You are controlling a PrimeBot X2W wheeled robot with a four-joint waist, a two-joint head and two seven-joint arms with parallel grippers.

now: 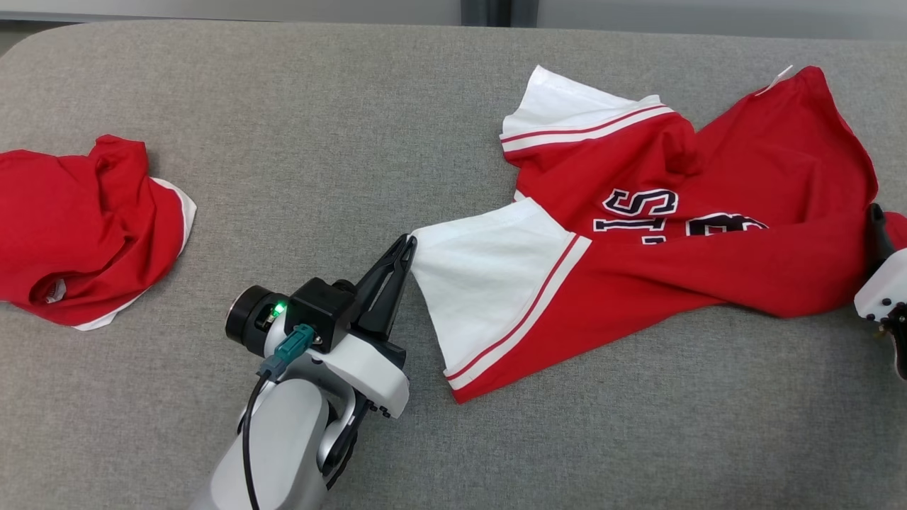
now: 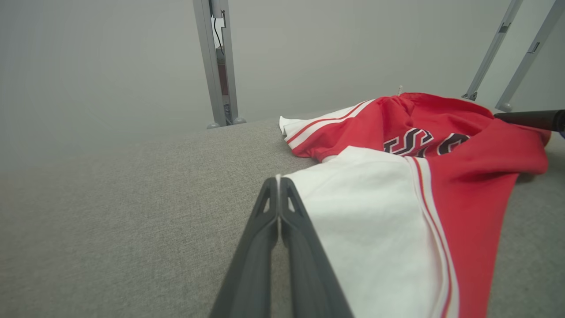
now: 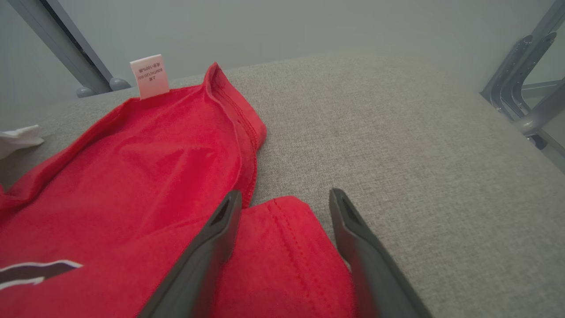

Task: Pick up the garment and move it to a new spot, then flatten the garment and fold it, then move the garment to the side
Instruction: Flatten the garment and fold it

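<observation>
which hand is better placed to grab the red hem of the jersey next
Right. The right hand is open, straddling a red fold of the jersey; the left hand is shut on the white sleeve corner.

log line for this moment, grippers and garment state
left gripper: shut on jersey white sleeve corner | right gripper: open over red hem | jersey: crumpled, not folded | second red garment: bunched, far left
</observation>
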